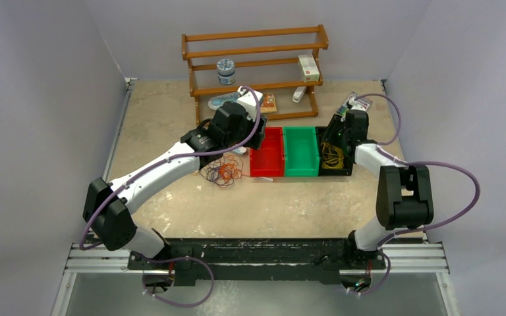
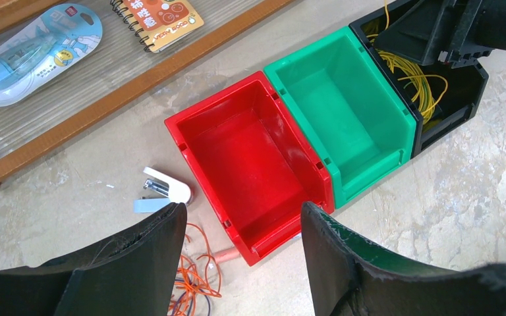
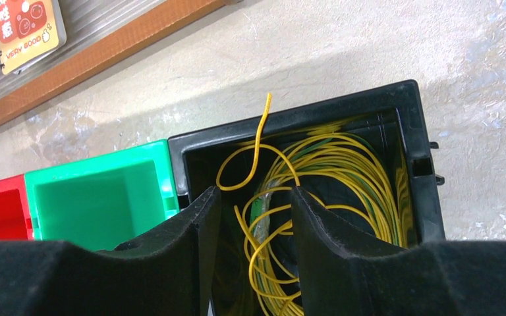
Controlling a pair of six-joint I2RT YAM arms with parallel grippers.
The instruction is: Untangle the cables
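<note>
Toward the left of the bench's middle, the loose tangle of cables (image 1: 223, 172) lies flat on the surface. It is mostly orange-red loops with a few dark strands, and it sits just beside the near left corner of the red bin (image 2: 244, 164). The left gripper (image 2: 242, 217) hangs above that corner with its fingers spread wide and nothing between them. From its wrist view the tangle shows at the bottom, under the left finger. I judge the wide spread suits a drop onto the pile to pull out one colour. A small white stapler (image 2: 165, 191) lies on the bench close to the tangle, toward the far edge, and could be nudged by a sloppy descent. The red bin is empty, and so is the green bin (image 2: 342, 112) touching its right side. They look like sorting places, one per colour, which would explain why they sit in a tight row within reach of both arms. At the end of the row nearest the right edge is the black bin (image 3: 428, 197). It holds a coil of yellow cable (image 3: 342, 178), with one loose end sticking up over the bin's far wall. The right gripper (image 3: 255, 197) points down into this bin, its fingers a moderate gap apart and clamped on nothing. Yellow strands run below the gap, but I cannot tell whether they touch. Along the far edge stands a wooden shelf (image 1: 253, 34).
</note>
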